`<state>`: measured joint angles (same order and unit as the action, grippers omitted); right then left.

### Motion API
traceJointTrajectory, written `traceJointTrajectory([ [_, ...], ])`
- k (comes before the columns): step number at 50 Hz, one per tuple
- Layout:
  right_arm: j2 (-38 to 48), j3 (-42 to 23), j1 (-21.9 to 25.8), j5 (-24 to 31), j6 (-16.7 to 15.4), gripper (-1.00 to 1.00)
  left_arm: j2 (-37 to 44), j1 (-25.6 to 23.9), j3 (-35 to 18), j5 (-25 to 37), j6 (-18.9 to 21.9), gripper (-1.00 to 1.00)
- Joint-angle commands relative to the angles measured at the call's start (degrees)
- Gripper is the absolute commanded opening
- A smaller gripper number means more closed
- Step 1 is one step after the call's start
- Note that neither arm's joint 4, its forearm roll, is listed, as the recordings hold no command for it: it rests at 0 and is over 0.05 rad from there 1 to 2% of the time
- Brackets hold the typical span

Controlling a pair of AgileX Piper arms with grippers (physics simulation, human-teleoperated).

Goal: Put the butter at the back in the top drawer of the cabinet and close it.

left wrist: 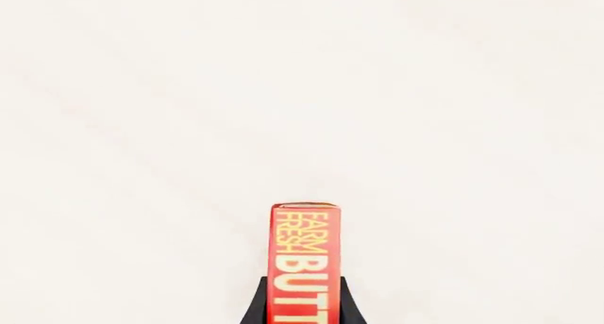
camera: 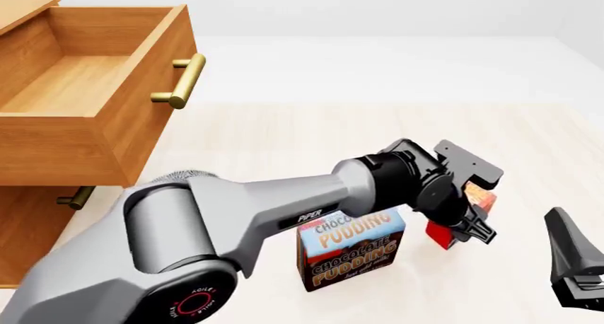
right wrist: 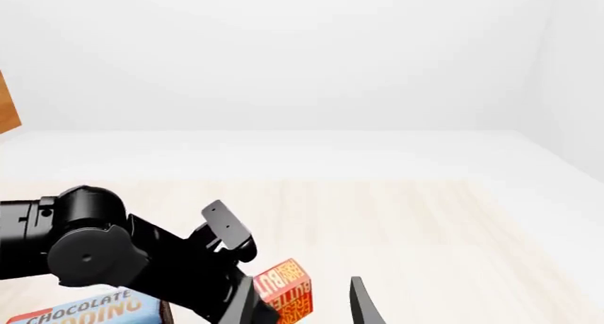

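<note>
We are in the carrying step: the left gripper [camera: 469, 227] is closed on the butter [camera: 455, 218], its dark fingers [left wrist: 254, 306] pressed against the two broad red sides of the box, as the left wrist view shows with the "FARM FRESH BUTT..." lettering running out from between them. In the front view the butter sits off to the right of the table [camera: 312, 136], just behind and to the right of the Chocolate Pudding box [camera: 351, 247], and it looks lifted clear of the surface, though we cannot be sure of that from these angles. The top drawer [camera: 85, 90] of the cabinet [camera: 38, 218] stands pulled out at the far left, its wooden bottom bare and its brass handle [camera: 185, 80] facing us, well apart from the butter. The right gripper [camera: 578, 264] waits at the right edge of the front view; only part of it shows, and we cannot tell how wide it stands. Next, as we judge it, we need to raise the box above the drawer's front wall, swing the left arm across to the left, and lower the butter into the open cavity before letting go. The swing has to pass over the pudding box without knocking it, and the handle side of the drawer must be cleared. Closing the drawer comes only after that.
</note>
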<state>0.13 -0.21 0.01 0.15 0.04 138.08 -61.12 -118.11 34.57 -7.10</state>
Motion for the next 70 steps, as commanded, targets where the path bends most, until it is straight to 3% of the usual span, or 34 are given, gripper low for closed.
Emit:
traceJointTrajectory([
  [1,0.0,0.0,0.0,0.0,0.0,1.0,-3.7,-2.2,-1.1,-1.4,-1.1,-1.0],
  [13,0.0,0.0,0.0,0.0,0.0,1.0,-4.1,-1.8,-3.9,1.2,0.3,-1.0],
  [30,0.0,0.0,0.0,0.0,0.0,1.0,-8.9,0.1,-3.6,3.0,3.0,-1.0],
  [70,0.0,0.0,0.0,0.0,0.0,1.0,-28.2,6.9,4.3,6.0,8.6,-1.0],
])
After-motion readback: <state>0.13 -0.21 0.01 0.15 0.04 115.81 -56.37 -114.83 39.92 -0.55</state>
